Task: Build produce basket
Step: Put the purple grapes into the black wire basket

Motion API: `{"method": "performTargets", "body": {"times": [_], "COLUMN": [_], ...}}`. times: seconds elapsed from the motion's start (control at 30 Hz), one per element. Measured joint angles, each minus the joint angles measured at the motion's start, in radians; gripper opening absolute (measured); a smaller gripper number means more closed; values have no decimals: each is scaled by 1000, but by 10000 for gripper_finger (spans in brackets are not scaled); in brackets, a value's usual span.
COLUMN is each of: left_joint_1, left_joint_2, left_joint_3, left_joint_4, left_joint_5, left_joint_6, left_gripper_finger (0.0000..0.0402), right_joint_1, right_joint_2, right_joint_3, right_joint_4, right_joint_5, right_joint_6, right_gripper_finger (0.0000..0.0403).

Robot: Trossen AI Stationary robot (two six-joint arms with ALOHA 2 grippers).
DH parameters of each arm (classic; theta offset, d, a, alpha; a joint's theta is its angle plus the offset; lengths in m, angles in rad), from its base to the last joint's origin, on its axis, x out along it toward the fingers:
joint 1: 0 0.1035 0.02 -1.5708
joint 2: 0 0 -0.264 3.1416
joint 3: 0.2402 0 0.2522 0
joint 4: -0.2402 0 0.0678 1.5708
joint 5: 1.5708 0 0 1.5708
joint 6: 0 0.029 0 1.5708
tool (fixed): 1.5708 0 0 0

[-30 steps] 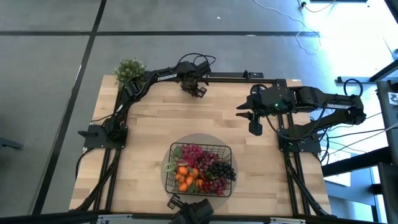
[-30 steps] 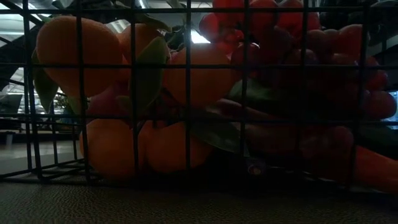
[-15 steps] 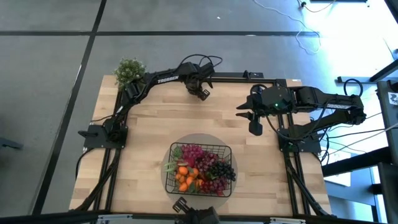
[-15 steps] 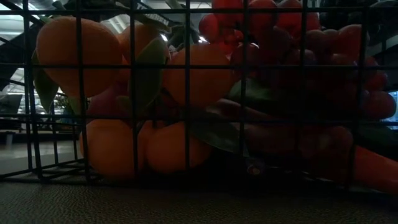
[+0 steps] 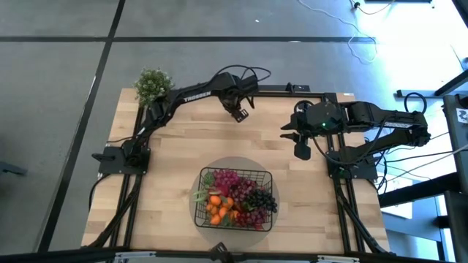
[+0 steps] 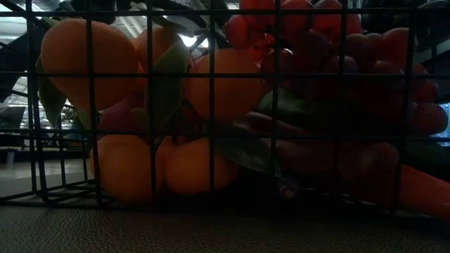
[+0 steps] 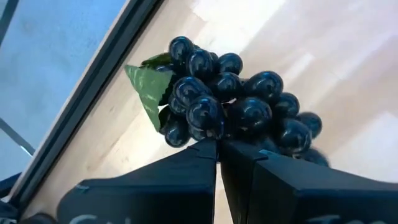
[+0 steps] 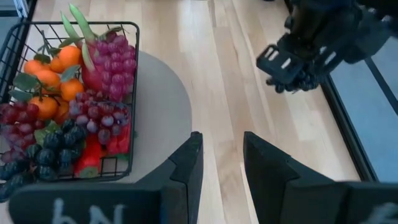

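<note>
Holding a black toy grape bunch (image 7: 231, 106) in clamped fingers, the left gripper (image 5: 239, 112) hung at twelve o'clock from the black wire-mesh basket (image 5: 264, 177); the right gripper (image 5: 300, 150) waited, fingers apart.

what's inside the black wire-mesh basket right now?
The black wire-mesh basket holds oranges, red and purple grape bunches, a black grape bunch, green leaves and something red at the bottom. Whatever lies beneath the pile is covered.
</note>
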Motion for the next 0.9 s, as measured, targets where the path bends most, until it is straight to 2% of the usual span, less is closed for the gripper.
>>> {"method": "performTargets", "body": {"times": [0.3,0.57,0.9], "left_joint_1": [-88,-164,-288], "left_joint_2": [-1,-61,-146], "left_joint_3": [154,134,134], "left_joint_4": [-147,-220,-273], "left_joint_5": [-28,-56,-41], "left_joint_6": [28,-4,-23], "left_gripper_finger": [0,0,0], "right_joint_1": [0,0,0], "right_joint_2": [0,-25,-93], "right_joint_3": [0,0,0], "right_joint_4": [-13,-131,-147], "right_joint_5": [0,-1,0], "right_joint_6": [5,121,170], "right_gripper_finger": [100,100,100]}}
